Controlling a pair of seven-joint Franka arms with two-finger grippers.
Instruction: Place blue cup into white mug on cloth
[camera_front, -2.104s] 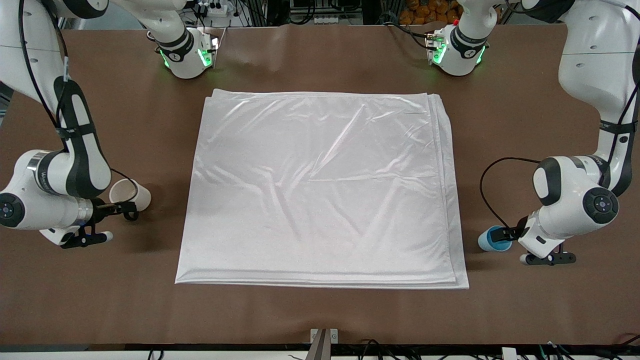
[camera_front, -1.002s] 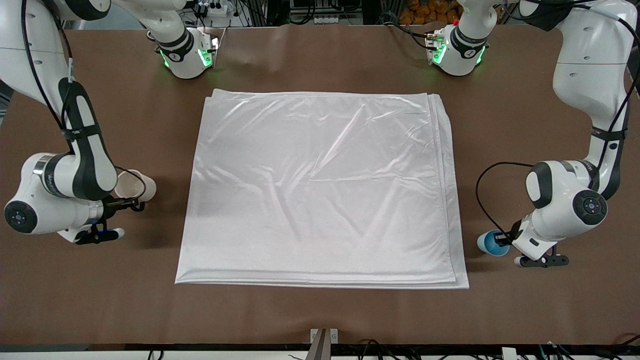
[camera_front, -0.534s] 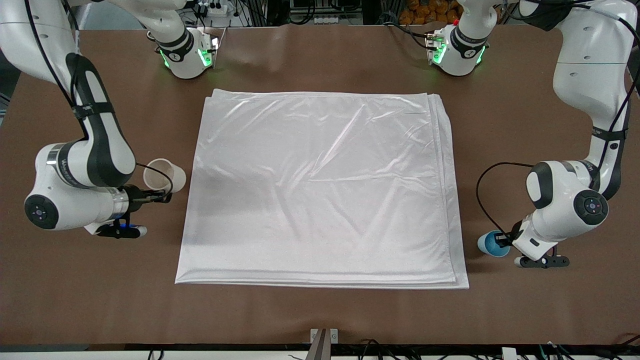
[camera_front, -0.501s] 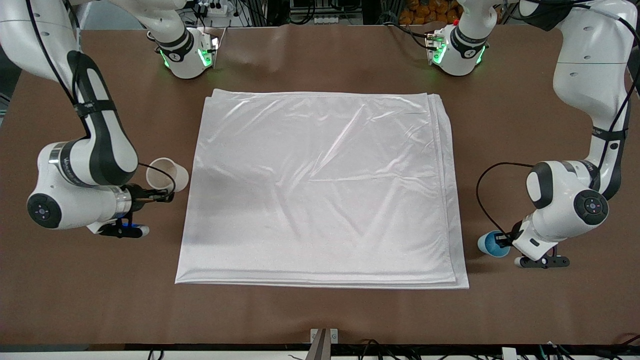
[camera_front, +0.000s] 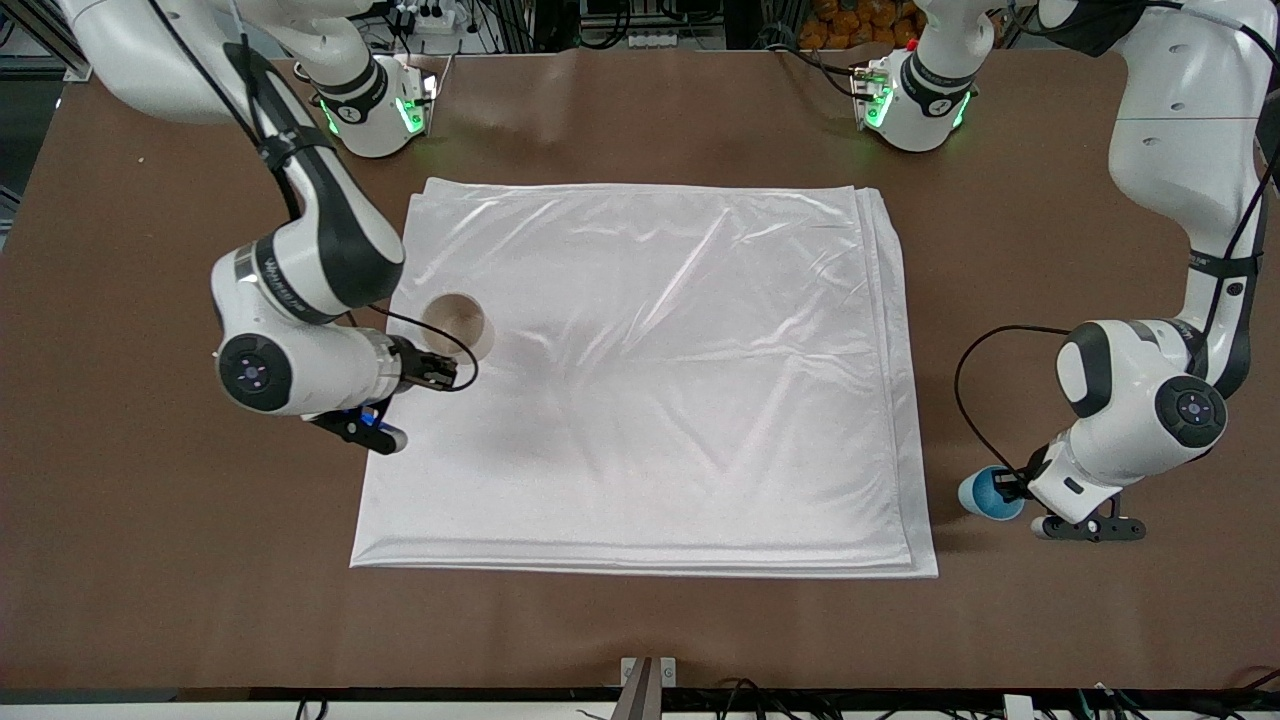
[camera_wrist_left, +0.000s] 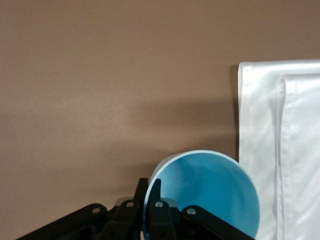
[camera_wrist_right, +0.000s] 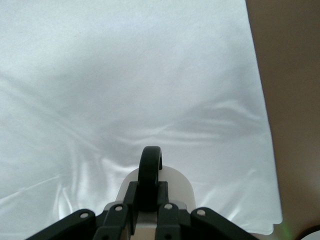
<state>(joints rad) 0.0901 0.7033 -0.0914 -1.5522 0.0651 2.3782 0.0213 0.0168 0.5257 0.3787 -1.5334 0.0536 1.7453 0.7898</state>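
The white mug (camera_front: 458, 321) hangs tilted over the cloth (camera_front: 650, 380), near the cloth's edge at the right arm's end. My right gripper (camera_front: 437, 371) is shut on its black loop handle (camera_wrist_right: 149, 172); the mug's body (camera_wrist_right: 170, 186) shows past the fingers. The blue cup (camera_front: 989, 493) stands on the brown table beside the cloth's corner at the left arm's end. My left gripper (camera_front: 1012, 487) is shut on the cup's rim (camera_wrist_left: 148, 200), one finger inside the blue cup (camera_wrist_left: 210, 192) and one outside.
The brown table (camera_front: 640, 620) surrounds the cloth on all sides. The two arm bases (camera_front: 375, 110) (camera_front: 915, 105) stand along the table's edge farthest from the front camera. The cloth's folded edges (camera_wrist_left: 260, 125) lie beside the blue cup.
My right arm has lifted the mug off the table and carried it over the cloth. The left gripper and blue cup have barely moved.
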